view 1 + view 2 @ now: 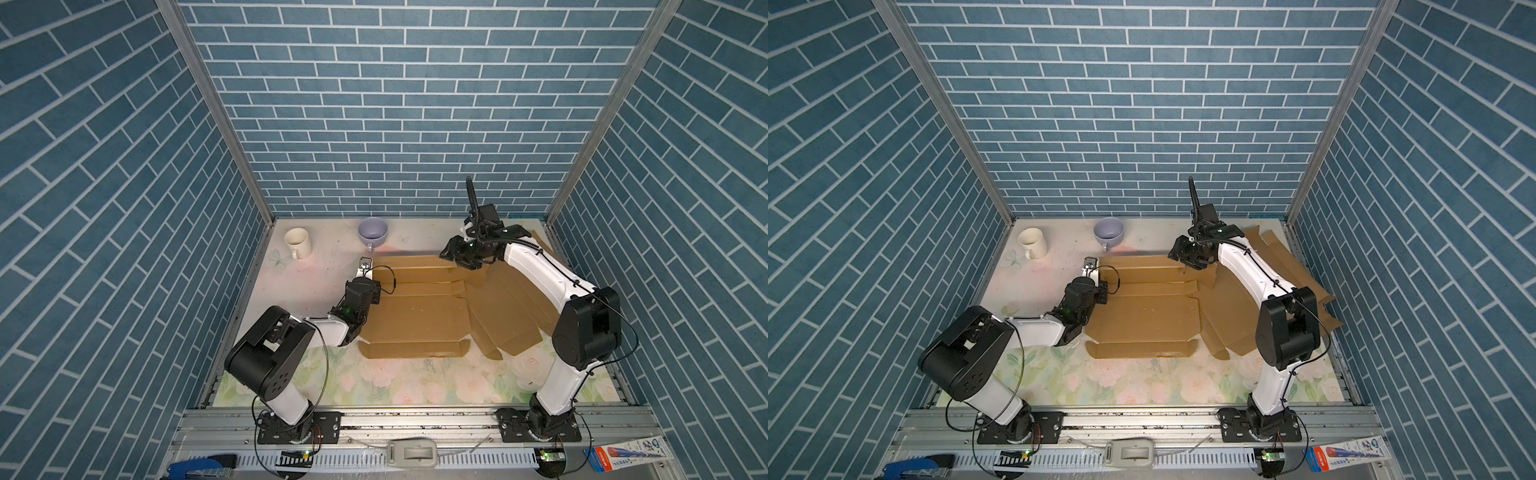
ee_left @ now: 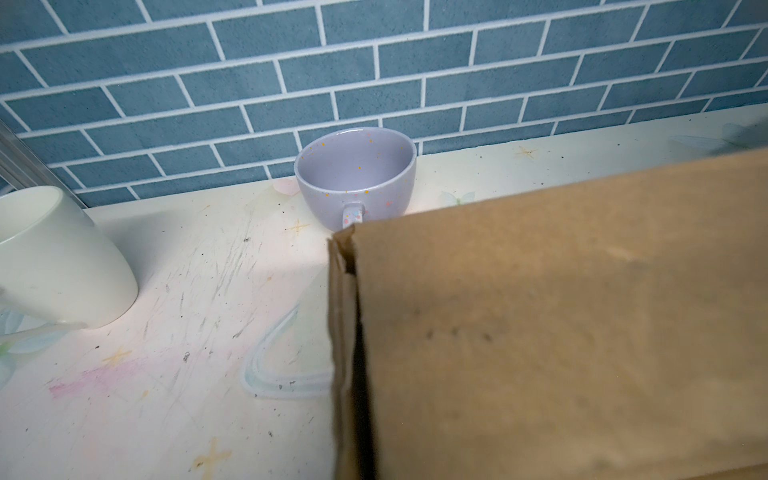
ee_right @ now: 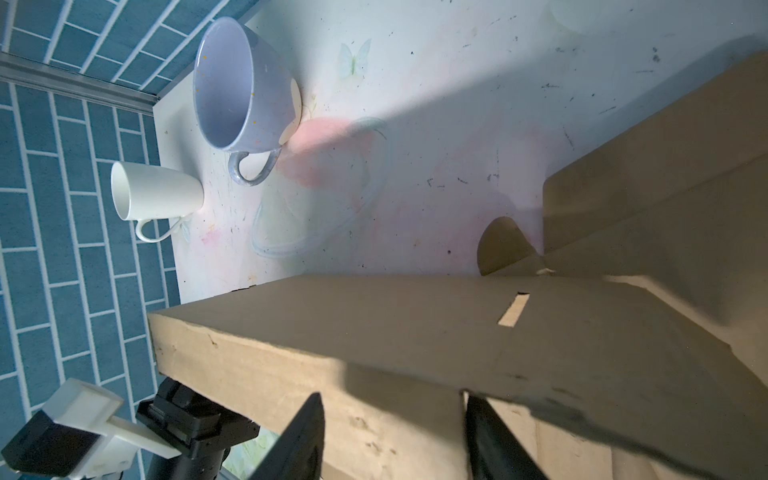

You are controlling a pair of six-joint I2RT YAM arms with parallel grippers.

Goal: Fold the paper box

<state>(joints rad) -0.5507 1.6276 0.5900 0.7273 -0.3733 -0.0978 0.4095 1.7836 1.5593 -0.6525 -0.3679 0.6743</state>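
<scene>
The paper box (image 1: pixel 415 320) is a brown cardboard blank lying mostly flat across the middle of the table in both top views. Its far strip (image 3: pixel 374 332) is raised like a low wall. My left gripper (image 1: pixel 365 266) sits at the far left corner of that strip, shut on the cardboard's end. In the left wrist view the cardboard (image 2: pixel 561 311) fills the near side and hides the fingers. My right gripper (image 3: pixel 395 432) is at the strip's right end (image 1: pixel 1187 262), open, with its two dark fingers (image 3: pixel 307 432) apart against the raised panel.
A white mug (image 1: pixel 297 243) stands at the far left. A lavender cup (image 1: pixel 372 232) stands by the back wall, close to the cardboard's far left corner. Blue brick walls enclose three sides. More cardboard flaps (image 1: pixel 511 324) spread under the right arm.
</scene>
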